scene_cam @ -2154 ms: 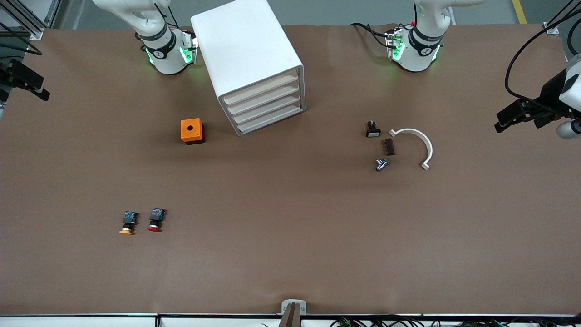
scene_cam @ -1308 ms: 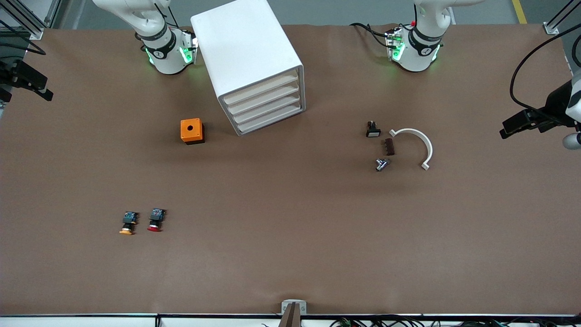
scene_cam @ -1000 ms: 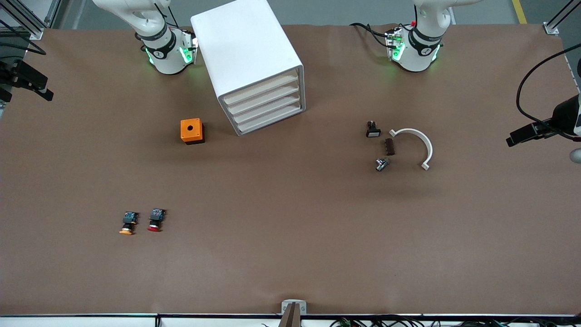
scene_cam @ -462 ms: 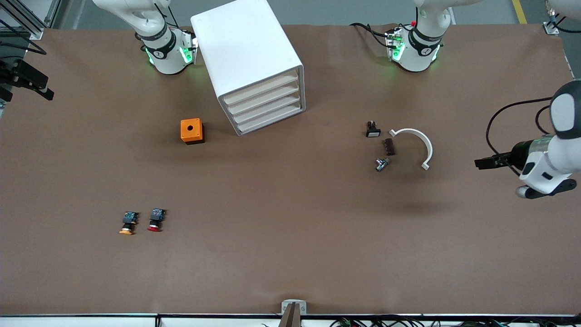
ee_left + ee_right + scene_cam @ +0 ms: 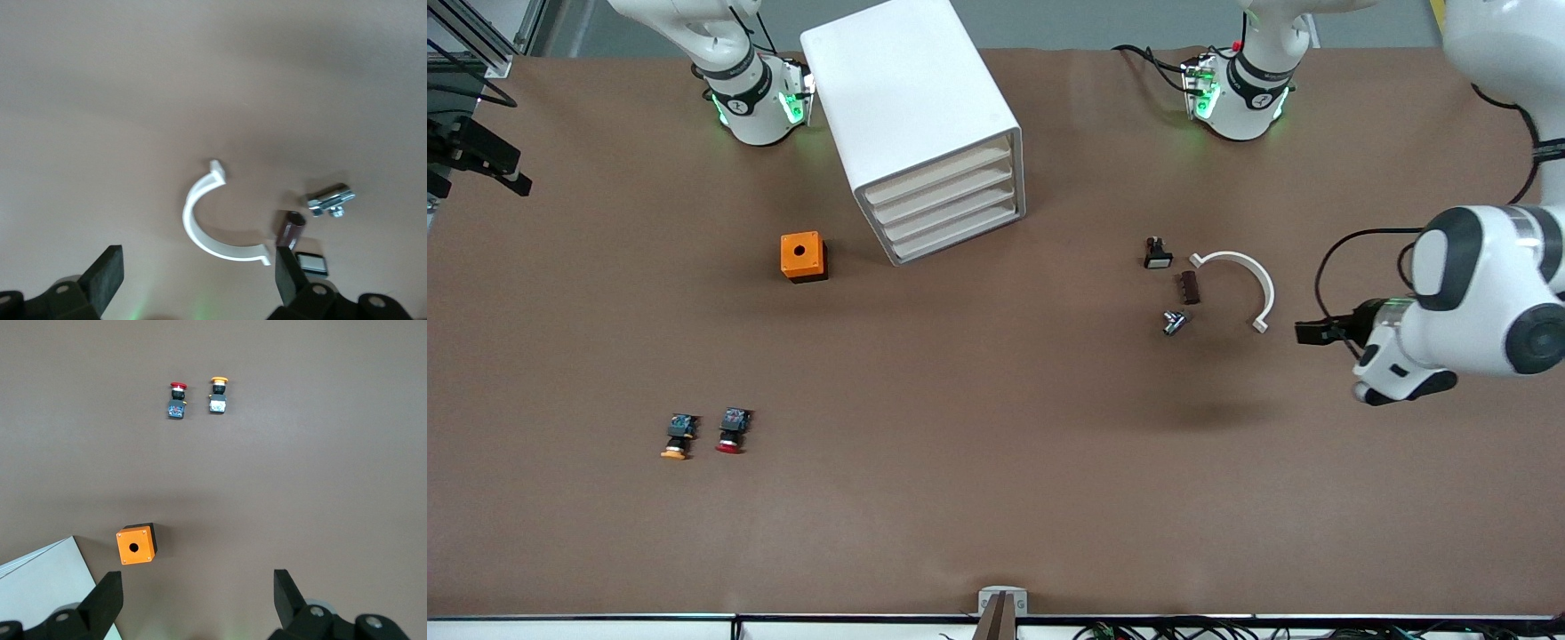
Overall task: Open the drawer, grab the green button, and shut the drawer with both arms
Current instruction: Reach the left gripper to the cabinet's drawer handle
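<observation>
Fingers of the left gripper stood wide apart over the table toward the left arm's end, just beside the white curved bracket. The right gripper hung at the right arm's end of the table, its fingers likewise spread and empty. The green-capped button did not show in any view, so its place relative to either gripper, and its look, could not be told. All four drawers of the white cabinet were shut.

Only the front view showed the whole cabinet. The left wrist view gave a closer look at the bracket, a brown block, a shiny metal fitting and a small black part with a white face. The right wrist view took in the orange box with a hole in its top, a corner of the cabinet, and the red-capped button lying beside the orange-capped button.
</observation>
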Controlling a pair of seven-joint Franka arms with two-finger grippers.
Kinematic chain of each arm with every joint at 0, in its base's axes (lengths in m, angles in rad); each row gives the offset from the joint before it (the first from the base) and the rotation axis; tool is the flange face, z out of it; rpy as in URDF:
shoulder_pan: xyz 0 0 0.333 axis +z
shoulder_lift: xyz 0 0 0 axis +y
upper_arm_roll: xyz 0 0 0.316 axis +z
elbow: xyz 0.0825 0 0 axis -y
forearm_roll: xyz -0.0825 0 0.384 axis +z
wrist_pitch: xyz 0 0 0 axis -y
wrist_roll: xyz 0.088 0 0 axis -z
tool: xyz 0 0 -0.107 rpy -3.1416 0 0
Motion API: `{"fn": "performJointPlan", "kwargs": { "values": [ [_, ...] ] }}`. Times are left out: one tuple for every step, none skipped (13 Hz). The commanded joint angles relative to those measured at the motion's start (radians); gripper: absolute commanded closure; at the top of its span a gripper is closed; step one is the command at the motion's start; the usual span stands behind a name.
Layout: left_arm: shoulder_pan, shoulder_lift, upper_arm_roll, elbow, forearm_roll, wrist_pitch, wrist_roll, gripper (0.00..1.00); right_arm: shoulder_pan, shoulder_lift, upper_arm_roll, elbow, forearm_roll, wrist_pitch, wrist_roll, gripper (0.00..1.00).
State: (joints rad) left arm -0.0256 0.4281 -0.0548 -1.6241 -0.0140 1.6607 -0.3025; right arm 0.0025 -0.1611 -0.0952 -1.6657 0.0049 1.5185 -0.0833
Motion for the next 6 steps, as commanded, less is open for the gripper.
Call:
{"fn": "performJointPlan", "kwargs": {
  "values": [
    [-0.08,0.05,0.003,0.033,0.02,-0.006,-0.139,0.0,0.001,-0.017,0.005,-0.006,-0.003,-0.012,0.059,0.0],
    [-0.103,0.058,0.001,0.033,0.022,-0.006,-0.186,0.0,0.001,-0.017,0.005,-0.008,-0.003,-0.018,0.06,0.0],
    [-0.131,0.07,0.001,0.036,0.02,-0.006,-0.228,0.0,-0.001,-0.015,0.005,-0.008,-0.002,-0.021,0.06,0.0],
    [-0.163,0.081,0.001,0.047,0.016,-0.01,-0.274,0.0,-0.001,-0.015,0.005,-0.009,0.0,-0.027,0.059,0.0],
    [-0.189,0.096,0.001,0.07,0.006,-0.018,-0.33,0.0,0.001,-0.015,0.005,-0.009,0.001,-0.027,0.059,0.0],
    [-0.212,0.115,0.0,0.099,0.002,-0.022,-0.396,0.0,0.002,-0.015,0.005,-0.009,0.003,-0.029,0.059,0.0]
  ]
}}
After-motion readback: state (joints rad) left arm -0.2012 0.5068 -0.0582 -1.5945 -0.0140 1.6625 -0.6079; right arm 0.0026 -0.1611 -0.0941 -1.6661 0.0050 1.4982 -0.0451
